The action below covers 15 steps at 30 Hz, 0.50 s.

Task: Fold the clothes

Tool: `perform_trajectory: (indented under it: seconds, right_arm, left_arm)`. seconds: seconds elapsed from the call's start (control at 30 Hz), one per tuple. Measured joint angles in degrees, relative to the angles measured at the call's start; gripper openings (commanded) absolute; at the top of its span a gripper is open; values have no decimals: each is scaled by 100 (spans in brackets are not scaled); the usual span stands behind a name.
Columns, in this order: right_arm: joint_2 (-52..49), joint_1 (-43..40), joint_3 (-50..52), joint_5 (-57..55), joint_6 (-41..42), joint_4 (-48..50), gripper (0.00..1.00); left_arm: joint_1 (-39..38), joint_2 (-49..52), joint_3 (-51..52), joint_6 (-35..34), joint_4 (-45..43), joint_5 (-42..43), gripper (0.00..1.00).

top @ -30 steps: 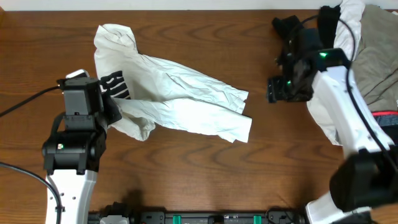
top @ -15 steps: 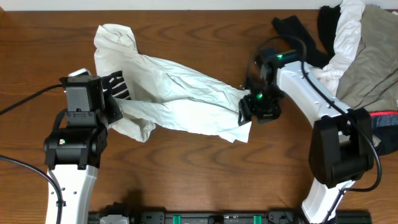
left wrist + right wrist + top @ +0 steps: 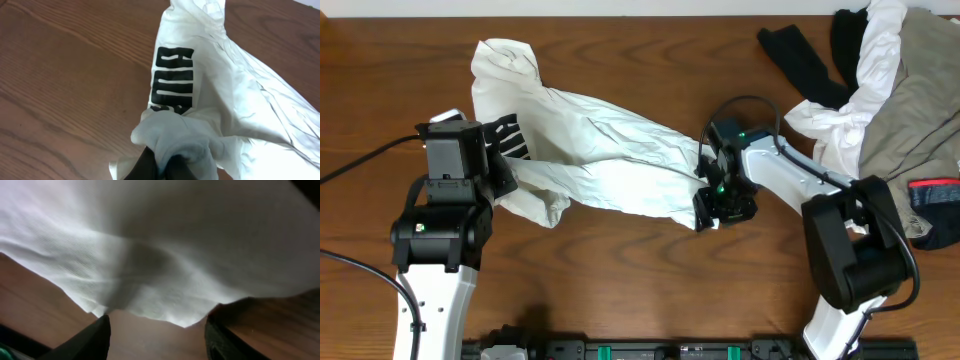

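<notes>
A white shirt [image 3: 610,160] with black lettering [image 3: 171,80] lies crumpled across the middle of the wooden table. My left gripper [image 3: 500,172] is shut on a bunched part of the white shirt at its left side; in the left wrist view the fingers [image 3: 161,167] pinch the cloth. My right gripper [image 3: 712,205] is open and low at the shirt's right edge. In the right wrist view the two fingers [image 3: 157,332] stand wide apart over the table, with the shirt's edge [image 3: 165,300] just beyond them.
A pile of other clothes [image 3: 900,90], white, grey-green and black, lies at the back right, with a red and blue item [image 3: 932,195] below it. A black cable runs off the left arm at the left edge [image 3: 360,165].
My right arm swung from the clothes pile at the back right down and left to the shirt's right edge. The left gripper has kept its hold and place.
</notes>
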<state>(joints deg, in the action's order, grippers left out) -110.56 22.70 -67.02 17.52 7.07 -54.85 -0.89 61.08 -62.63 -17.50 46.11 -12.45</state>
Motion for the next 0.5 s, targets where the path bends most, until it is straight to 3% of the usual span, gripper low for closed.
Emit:
perform_trajectory:
  seconds: [0.23, 0.3, 0.5]
  right_arm:
    - [149, 2, 160, 98, 107, 627, 56]
    - [146, 2, 162, 101, 146, 695, 46]
    - [101, 2, 214, 59, 170, 868, 3]
  left_arm:
    - [0, 0, 0, 0, -2, 0, 6]
    - [0, 0, 0, -2, -2, 0, 6]
    - [0, 0, 0, 0, 0, 0, 6]
